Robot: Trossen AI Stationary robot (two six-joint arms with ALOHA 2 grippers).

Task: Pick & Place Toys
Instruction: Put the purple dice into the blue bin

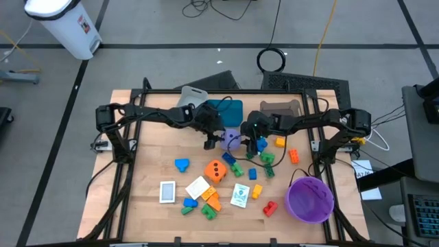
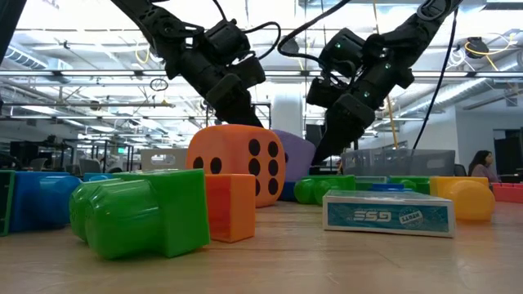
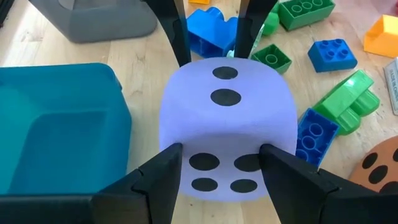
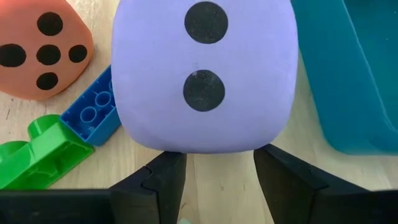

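Beside the teal tray, the purple die sits between both part-open grippers: both stop short.

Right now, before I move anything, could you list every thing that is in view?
purple die: one, table middle, between both grippers
orange die: one, nearer the front
bricks: many; red, blue, green, yellow, orange; scattered at the middle and front
cards: three, white, front
bowl: one, purple, front right
trays: three; grey, teal, brown; back edge
bin: one, white, on the floor
person: one, far behind the table
left gripper: jaws apart at the purple die
right gripper: jaws apart at the die
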